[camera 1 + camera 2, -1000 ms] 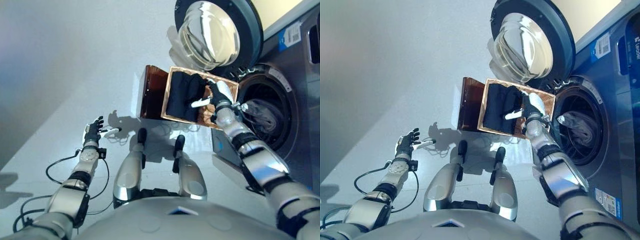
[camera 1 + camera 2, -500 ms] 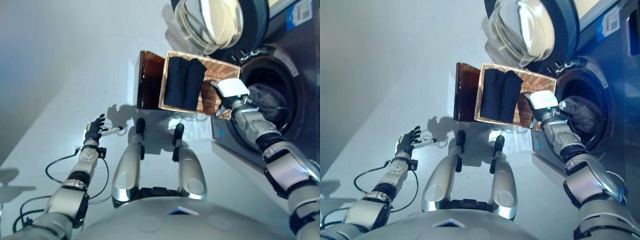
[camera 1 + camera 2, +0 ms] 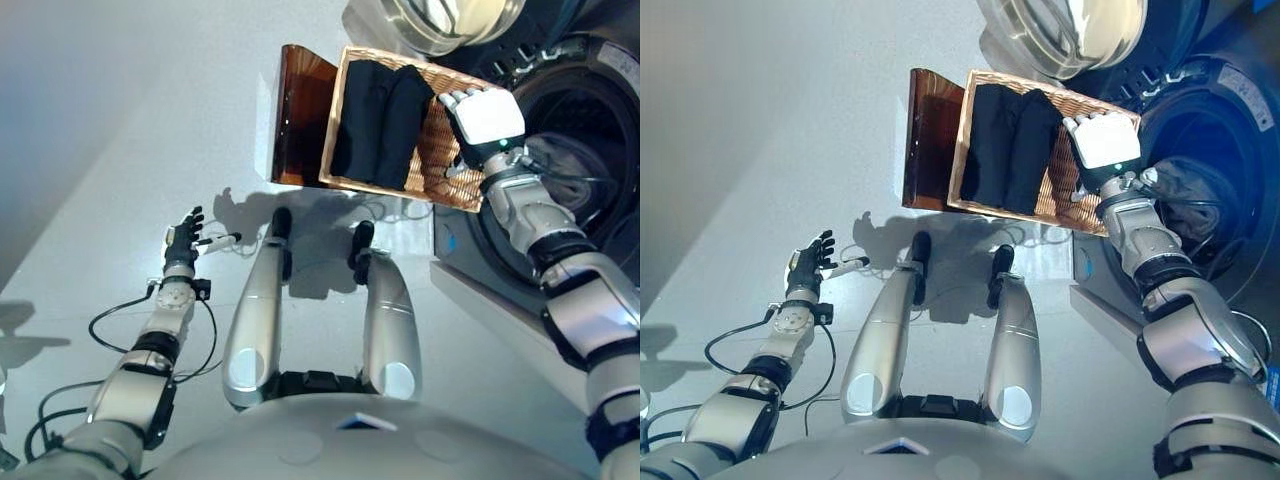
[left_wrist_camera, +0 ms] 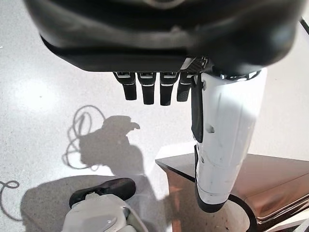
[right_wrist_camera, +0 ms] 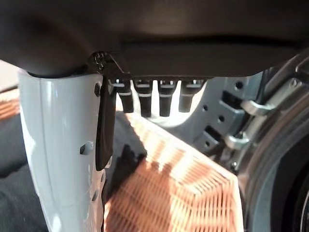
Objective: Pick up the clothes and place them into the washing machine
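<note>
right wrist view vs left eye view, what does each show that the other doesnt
Only the right wrist view shows the right hand from its own side: fingers straight, holding nothing, over the wicker basket.

Of the two, only the left eye view shows the whole scene: the left hand open, off over the floor, the two dark clothes side by side in the basket, and the washing machine's open door.

Both show the basket, the dark cloth and the edge of the washing machine drum opening.

The round dark drum opening of the grey washing machine (image 3: pixel 560 170) is flanked closely by the rectangular woven wicker basket (image 3: pixel 440 150); open floor is left beyond.
</note>
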Controlling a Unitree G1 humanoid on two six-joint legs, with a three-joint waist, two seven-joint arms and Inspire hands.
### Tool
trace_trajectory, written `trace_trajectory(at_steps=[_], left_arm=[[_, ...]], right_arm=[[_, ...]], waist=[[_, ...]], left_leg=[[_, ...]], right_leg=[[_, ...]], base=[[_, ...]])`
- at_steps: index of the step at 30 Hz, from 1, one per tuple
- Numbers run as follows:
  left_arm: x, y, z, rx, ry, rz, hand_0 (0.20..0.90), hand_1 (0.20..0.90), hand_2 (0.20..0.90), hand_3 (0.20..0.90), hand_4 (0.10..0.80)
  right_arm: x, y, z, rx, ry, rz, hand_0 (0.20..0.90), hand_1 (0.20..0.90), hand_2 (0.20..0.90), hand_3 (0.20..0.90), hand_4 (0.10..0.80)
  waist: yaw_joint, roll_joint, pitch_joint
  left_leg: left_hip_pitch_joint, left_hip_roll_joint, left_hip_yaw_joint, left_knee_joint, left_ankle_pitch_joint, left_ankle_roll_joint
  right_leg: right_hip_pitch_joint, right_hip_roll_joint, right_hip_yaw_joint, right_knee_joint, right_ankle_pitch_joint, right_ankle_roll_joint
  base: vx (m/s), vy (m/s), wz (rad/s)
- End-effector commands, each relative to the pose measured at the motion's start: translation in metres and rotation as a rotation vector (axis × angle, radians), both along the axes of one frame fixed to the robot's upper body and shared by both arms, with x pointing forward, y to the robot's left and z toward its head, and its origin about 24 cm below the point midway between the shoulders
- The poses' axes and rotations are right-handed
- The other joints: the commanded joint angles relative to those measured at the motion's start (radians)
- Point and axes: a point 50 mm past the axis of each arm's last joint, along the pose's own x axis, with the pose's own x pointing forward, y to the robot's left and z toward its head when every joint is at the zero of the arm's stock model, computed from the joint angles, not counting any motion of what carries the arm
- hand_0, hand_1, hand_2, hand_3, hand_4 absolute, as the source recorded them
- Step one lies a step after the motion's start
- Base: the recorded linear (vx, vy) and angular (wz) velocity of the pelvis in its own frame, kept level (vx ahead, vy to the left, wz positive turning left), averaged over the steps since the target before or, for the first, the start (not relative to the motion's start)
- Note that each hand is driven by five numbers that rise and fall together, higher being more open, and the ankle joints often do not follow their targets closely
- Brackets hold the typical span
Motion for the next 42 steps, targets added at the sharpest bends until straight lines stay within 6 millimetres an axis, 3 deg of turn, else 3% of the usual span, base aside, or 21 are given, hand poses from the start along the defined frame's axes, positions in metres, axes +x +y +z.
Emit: trace_trajectory(at_steps=[1, 13, 15, 16, 17, 33, 42], left_arm=[[-0.007, 0.012, 0.008, 0.040, -0.084, 0.035, 0.900, 0.900, 0.900, 0.900, 0.800], [-0.002, 0.006, 0.013, 0.026, -0.121, 0.009, 0.900, 0.900, 0.900, 0.900, 0.800], [-0.003, 0.007, 0.012, 0.024, -0.122, 0.014, 0.900, 0.900, 0.900, 0.900, 0.800], [-0.003, 0.007, 0.013, 0.022, -0.123, 0.015, 0.900, 0.900, 0.900, 0.900, 0.800], [-0.003, 0.007, 0.013, 0.020, -0.124, 0.018, 0.900, 0.900, 0.900, 0.900, 0.800], [0.007, 0.005, 0.025, 0.000, -0.201, 0.024, 0.900, 0.900, 0.900, 0.900, 0.800], [0.006, 0.005, 0.026, 0.000, -0.210, 0.027, 0.900, 0.900, 0.900, 0.900, 0.800]], right_arm=[[0.005, -0.009, 0.039, -0.005, -0.213, 0.007, 0.900, 0.900, 0.900, 0.900, 0.800], [0.017, 0.008, 0.039, -0.061, -0.204, 0.031, 0.900, 0.900, 0.900, 0.900, 0.800], [0.018, 0.008, 0.040, -0.066, -0.203, 0.031, 0.900, 0.900, 0.900, 0.900, 0.800], [0.019, 0.008, 0.043, -0.071, -0.208, 0.031, 0.900, 0.900, 0.900, 0.900, 0.800], [0.020, 0.007, 0.046, -0.077, -0.212, 0.027, 0.900, 0.900, 0.900, 0.900, 0.800], [0.029, 0.002, 0.069, -0.087, -0.272, -0.014, 0.900, 0.900, 0.900, 0.900, 0.800], [0.030, 0.009, 0.065, -0.074, -0.263, -0.004, 0.900, 0.900, 0.900, 0.900, 0.800]], waist=[[-0.012, 0.031, -0.095], [0.008, 0.038, -0.112], [0.014, 0.040, -0.114], [0.014, 0.038, -0.110], [0.019, 0.040, -0.113], [0.045, 0.059, -0.101], [0.051, 0.068, -0.108]], left_leg=[[-0.012, -0.005, 0.009, 0.092, -0.101, -0.037], [-0.061, -0.019, -0.013, 0.062, -0.068, -0.040], [-0.062, -0.017, -0.021, 0.071, -0.099, -0.044], [-0.080, -0.022, -0.021, 0.055, -0.057, -0.043], [-0.074, -0.019, -0.028, 0.062, -0.089, -0.046], [-0.156, -0.035, -0.062, 0.032, -0.047, -0.058], [-0.175, -0.048, -0.073, 0.016, -0.038, -0.057]], right_leg=[[-0.006, 0.036, -0.010, -0.051, 0.069, 0.042], [-0.046, 0.035, -0.033, -0.056, 0.064, 0.030], [-0.046, 0.039, -0.034, -0.039, 0.030, 0.034], [-0.060, 0.035, -0.040, -0.056, 0.064, 0.027], [-0.061, 0.039, -0.037, -0.039, 0.031, 0.032], [-0.139, 0.026, -0.058, -0.005, 0.018, 0.026], [-0.162, 0.020, -0.060, 0.009, 0.008, 0.027]], base=[[-0.002, -0.023, -0.05], [-0.002, -0.030, 0.07], [0.040, -0.029, 0.08], [0.086, -0.046, 0.03], [-0.007, -0.039, 0.09], [0.007, -0.027, 0.10], [0.007, -0.009, 0.07]])
